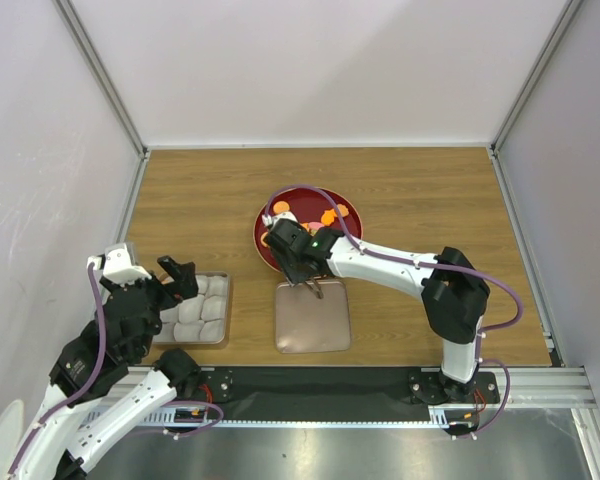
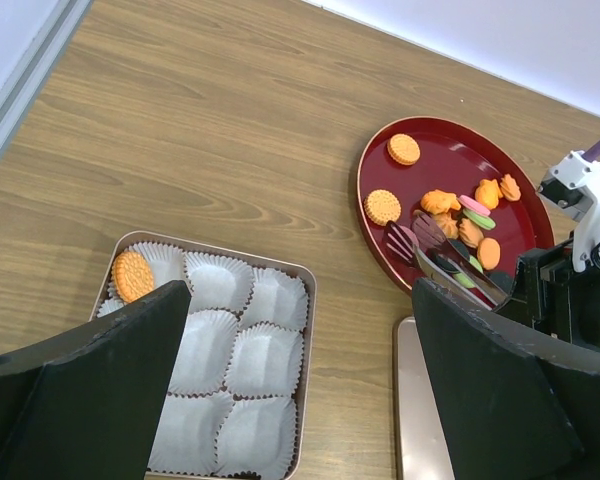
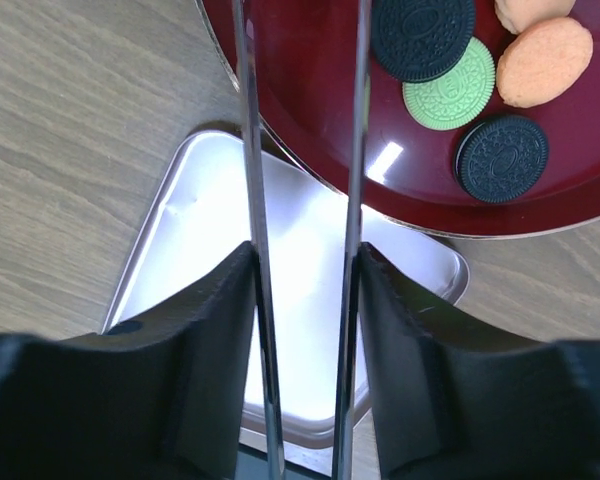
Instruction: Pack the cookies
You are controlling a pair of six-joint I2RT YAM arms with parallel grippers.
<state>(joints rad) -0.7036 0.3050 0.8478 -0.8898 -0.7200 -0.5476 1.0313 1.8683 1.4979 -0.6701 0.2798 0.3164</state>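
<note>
The cookies [image 1: 328, 215] lie on a red round plate [image 1: 270, 235]; in the left wrist view they [image 2: 440, 202] are mostly orange, with pink and green ones. One orange cookie [image 2: 133, 275] sits in a paper cup of the tin box [image 2: 311, 300]. My right gripper [image 1: 298, 258] is shut on metal tongs [image 3: 250, 150], whose arms reach over the plate's near rim [image 3: 310, 120]. Dark [image 3: 422, 35], green [image 3: 448, 85] and orange [image 3: 544, 60] cookies lie right of the tongs. My left gripper [image 2: 300, 385] is open and empty above the box [image 1: 202, 310].
The pinkish-brown metal lid [image 1: 313, 318] lies flat just in front of the plate, between the two arms; it also shows in the right wrist view [image 3: 200, 240]. White walls stand on three sides of the wooden table [image 1: 420, 190].
</note>
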